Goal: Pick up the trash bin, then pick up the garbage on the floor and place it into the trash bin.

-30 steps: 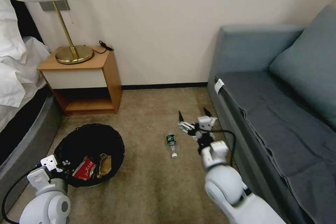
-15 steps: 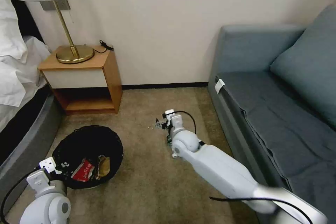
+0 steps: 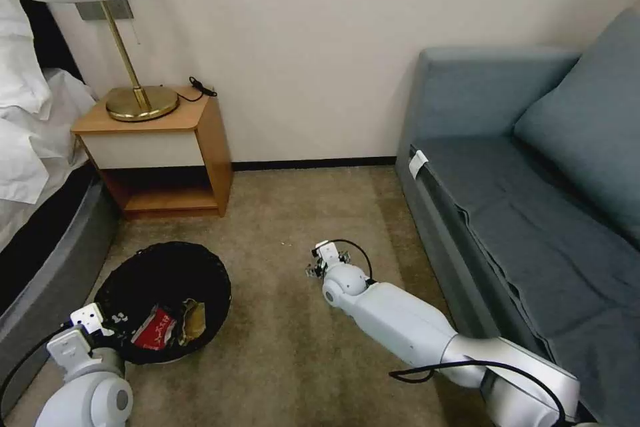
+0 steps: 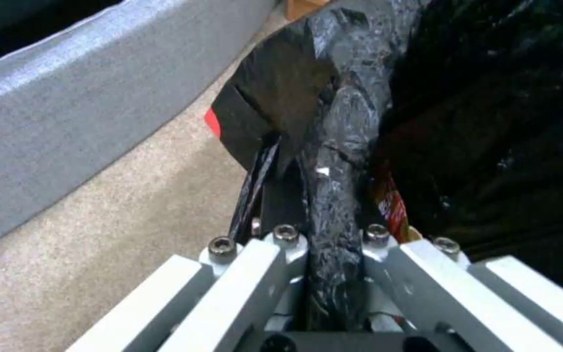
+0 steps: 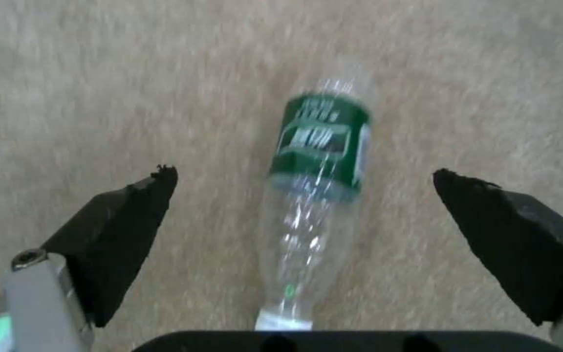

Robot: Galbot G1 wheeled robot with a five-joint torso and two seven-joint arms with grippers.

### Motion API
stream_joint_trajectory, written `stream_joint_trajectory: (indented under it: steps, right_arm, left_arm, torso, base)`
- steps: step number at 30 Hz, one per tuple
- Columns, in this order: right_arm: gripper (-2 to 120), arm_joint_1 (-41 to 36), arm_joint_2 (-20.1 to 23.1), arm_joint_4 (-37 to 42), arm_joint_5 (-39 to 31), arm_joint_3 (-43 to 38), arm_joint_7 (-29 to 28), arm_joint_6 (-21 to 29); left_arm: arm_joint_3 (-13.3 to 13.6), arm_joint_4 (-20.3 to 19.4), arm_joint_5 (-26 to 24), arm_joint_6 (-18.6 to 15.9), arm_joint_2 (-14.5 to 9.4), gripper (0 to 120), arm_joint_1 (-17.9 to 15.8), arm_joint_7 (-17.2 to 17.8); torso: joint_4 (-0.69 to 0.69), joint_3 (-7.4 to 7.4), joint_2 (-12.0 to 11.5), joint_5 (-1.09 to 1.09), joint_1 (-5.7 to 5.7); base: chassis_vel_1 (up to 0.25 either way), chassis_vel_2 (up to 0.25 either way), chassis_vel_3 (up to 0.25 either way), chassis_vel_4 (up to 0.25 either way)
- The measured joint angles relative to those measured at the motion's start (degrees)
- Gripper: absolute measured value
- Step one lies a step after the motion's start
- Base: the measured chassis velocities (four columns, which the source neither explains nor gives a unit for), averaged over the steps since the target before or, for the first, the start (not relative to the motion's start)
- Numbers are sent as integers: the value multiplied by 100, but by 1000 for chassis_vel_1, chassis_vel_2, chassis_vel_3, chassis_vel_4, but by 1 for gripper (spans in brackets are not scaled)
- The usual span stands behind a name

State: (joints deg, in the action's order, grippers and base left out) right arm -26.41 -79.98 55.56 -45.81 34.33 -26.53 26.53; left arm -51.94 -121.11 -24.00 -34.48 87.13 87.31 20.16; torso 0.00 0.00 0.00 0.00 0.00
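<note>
The trash bin, lined with a crinkly black bag, sits low on the carpet at the left. My left gripper is shut on its near rim; the left wrist view shows the gripper clamping the bag-covered rim. A red-and-white wrapper and a gold-brown wrapper lie inside. My right gripper reaches down to the carpet mid-floor. In the right wrist view it stands open, one finger on each side of a clear bottle with a green label lying on the carpet.
A wooden nightstand with a brass lamp stands against the wall behind the bin. The bed's grey base borders the left. A blue-grey sofa fills the right. Open carpet lies between.
My right arm swung left from beside the sofa and dropped down over the bottle, which it now covers in the head view. The bin and left gripper barely shifted.
</note>
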Motion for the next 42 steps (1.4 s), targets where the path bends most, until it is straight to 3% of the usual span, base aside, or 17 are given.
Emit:
stream_joint_trajectory:
  steps: [24,38,42]
  right_arm:
    - [96,-180,-517,-1590,1169,-98,757,-494]
    - [51,-229,-657,-2025,1519,-281,1099,-748]
    - [30,-270,-648,-2052,1588,-320,1163,-816]
  left_arm:
    - [-23,-92,43,55,-2,2,110,-11]
    - [12,-84,104,92,13,2,107,-19]
    - [34,-59,126,103,23,2,101,-25]
  torso:
    - [0,0,0,0,0]
    - [1,0,0,1,0]
    - [1,0,1,1,0]
  base:
    - [0,0,0,0]
    - [0,0,0,0]
    - [0,0,0,0]
